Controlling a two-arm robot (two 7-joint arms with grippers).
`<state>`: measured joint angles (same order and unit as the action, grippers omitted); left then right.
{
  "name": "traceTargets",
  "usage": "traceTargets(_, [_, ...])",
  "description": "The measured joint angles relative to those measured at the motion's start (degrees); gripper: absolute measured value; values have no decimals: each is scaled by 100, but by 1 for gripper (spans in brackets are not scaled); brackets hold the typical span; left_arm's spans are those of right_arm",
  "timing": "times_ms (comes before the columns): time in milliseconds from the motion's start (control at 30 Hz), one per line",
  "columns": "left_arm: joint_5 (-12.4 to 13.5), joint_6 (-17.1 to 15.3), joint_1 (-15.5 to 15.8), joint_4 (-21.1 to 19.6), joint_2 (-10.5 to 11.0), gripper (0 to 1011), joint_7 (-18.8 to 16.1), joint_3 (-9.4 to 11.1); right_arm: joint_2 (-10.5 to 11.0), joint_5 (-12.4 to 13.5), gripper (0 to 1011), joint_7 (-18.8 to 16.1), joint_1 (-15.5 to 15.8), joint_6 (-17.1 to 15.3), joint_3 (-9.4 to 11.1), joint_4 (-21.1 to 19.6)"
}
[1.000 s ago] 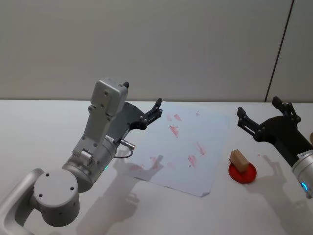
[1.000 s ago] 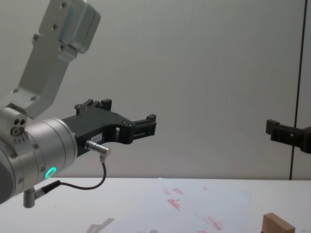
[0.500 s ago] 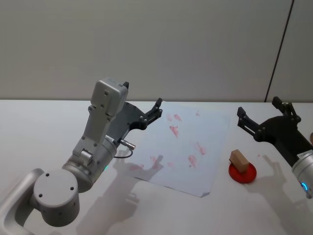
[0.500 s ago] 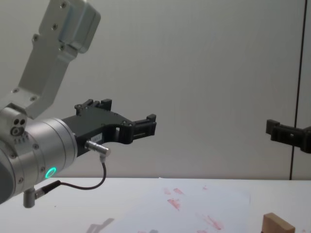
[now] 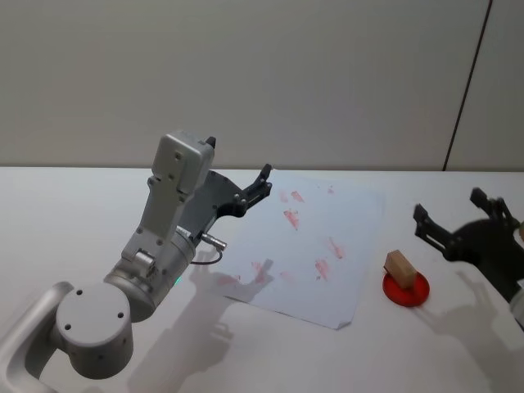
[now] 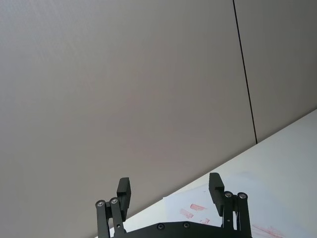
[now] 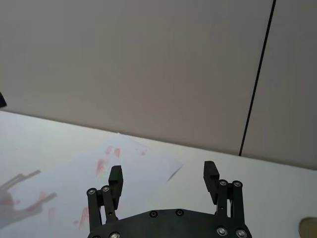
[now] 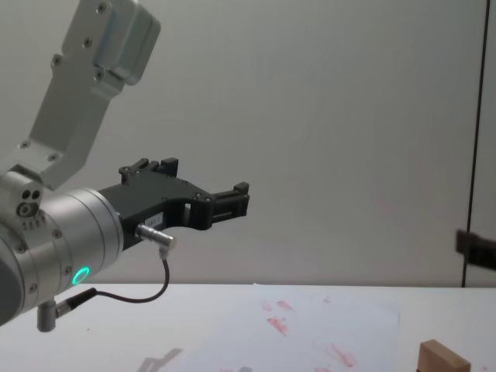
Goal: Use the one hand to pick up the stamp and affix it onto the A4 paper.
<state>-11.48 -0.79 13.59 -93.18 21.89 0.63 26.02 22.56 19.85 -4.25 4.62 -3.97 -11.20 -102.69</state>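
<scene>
The stamp point(image 5: 399, 268), a small light-brown wooden block, stands on a round red ink pad point(image 5: 408, 291) to the right of the A4 paper point(image 5: 327, 233). The white sheet lies flat and carries several red marks. My right gripper point(image 5: 449, 206) hovers open, to the right of the stamp and above table level, holding nothing. In the right wrist view its fingers point(image 7: 163, 171) stand wide apart over the paper point(image 7: 133, 156). In the chest view the stamp point(image 8: 443, 361) is at the lower right. My left gripper point(image 5: 239, 160) hangs open over the paper's left edge.
The big left arm point(image 5: 164, 237) with its green ring point(image 8: 80, 275) and dangling cable takes up the table's left side. A grey wall stands behind the white table point(image 5: 74, 205).
My right gripper has drawn away to the right and slightly lower in the head view, and slid toward the chest view's right edge. The left arm, stamp and paper have not moved.
</scene>
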Motion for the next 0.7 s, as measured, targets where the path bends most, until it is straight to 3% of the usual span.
traceTargets(300, [0,0,0,0,0,1003,0,0,356,286,1001,-135,358,-402,167,-84])
traceTargets(700, [0,0,0,0,0,1003,0,0,492,210,1001,-559,323,-800,176,94])
